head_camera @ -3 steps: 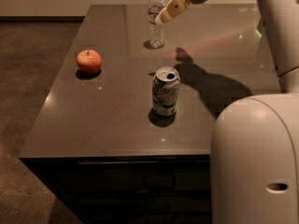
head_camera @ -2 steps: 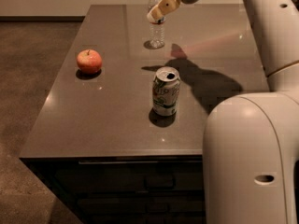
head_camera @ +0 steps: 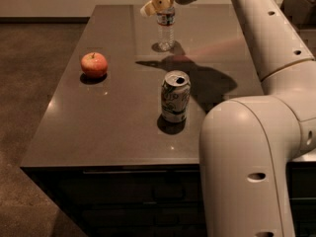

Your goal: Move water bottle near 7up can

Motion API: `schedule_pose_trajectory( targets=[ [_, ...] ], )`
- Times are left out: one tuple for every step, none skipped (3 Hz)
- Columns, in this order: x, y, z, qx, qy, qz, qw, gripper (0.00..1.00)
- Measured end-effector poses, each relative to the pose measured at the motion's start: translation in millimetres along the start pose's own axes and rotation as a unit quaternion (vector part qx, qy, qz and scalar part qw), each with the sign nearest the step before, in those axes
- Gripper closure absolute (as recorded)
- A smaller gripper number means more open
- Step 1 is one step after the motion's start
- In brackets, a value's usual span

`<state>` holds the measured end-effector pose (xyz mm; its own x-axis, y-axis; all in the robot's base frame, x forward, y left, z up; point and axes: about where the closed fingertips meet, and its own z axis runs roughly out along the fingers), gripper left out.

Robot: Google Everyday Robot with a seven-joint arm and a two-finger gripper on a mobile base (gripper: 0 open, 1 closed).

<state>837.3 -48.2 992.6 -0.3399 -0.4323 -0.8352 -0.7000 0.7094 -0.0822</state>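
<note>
Far side of table (head_camera: 113, 122): water bottle (head_camera: 166, 31) upright, long axis vertical, top end up, well behind 7up can (head_camera: 175, 97). Gripper (head_camera: 157, 4) at bottle's top, not gripping the bottle; whether it is open or closed cannot be told. Versus earlier frame: gripper shifted left, bottle unmoved.

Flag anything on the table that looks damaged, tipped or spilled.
Only the can, in the middle: its side looks slightly dented and its top is open. It stands upright, with no spill visible. The bottle stands upright at the far end, the gripper by its top; the apple looks whole.
</note>
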Motion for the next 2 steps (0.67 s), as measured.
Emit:
schedule_pose_trajectory(
  targets=[
    [4.3,0.5,13.9,-0.002,0.005,0.006,1.0000,0.00],
    [11.7,-6.9,18.3,0.005,0.013,0.009,0.9999,0.18]
  ],
)
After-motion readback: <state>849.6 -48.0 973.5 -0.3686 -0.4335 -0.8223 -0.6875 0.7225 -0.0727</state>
